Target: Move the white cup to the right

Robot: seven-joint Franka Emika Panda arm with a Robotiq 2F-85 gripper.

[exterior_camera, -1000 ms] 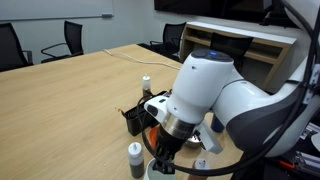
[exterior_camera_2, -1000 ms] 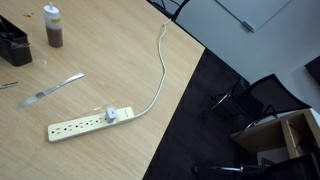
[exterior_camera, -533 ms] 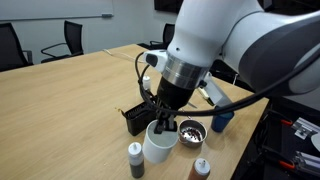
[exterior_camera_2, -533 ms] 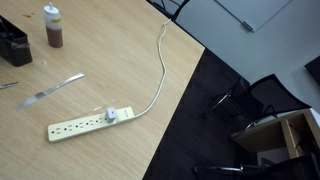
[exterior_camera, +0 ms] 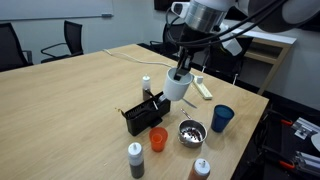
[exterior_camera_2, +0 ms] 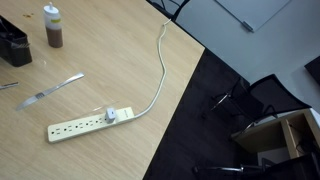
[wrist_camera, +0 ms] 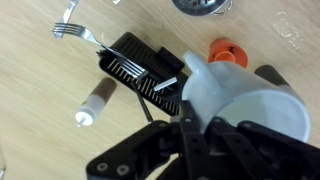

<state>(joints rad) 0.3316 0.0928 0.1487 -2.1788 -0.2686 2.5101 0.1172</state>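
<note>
The white cup (exterior_camera: 177, 88) hangs in the air in my gripper (exterior_camera: 181, 73), above the table and past the black tray (exterior_camera: 140, 117). The gripper is shut on the cup's rim. In the wrist view the white cup (wrist_camera: 240, 95) fills the lower right, with the gripper (wrist_camera: 195, 125) clamped on its wall. The small orange cup (exterior_camera: 158, 138) and the dark blue cup (exterior_camera: 222, 118) stand on the table below.
A metal bowl (exterior_camera: 191, 131) sits between the orange and blue cups. Small bottles (exterior_camera: 135, 158) (exterior_camera: 200, 168) (exterior_camera: 146, 87) stand around the tray. A power strip (exterior_camera_2: 90, 122), a knife (exterior_camera_2: 55, 88) and a brown bottle (exterior_camera_2: 53, 27) lie near the table edge.
The arm has risen and swung away from the front of the table, carrying the white cup up from beside the orange cup to above and past the tray.
</note>
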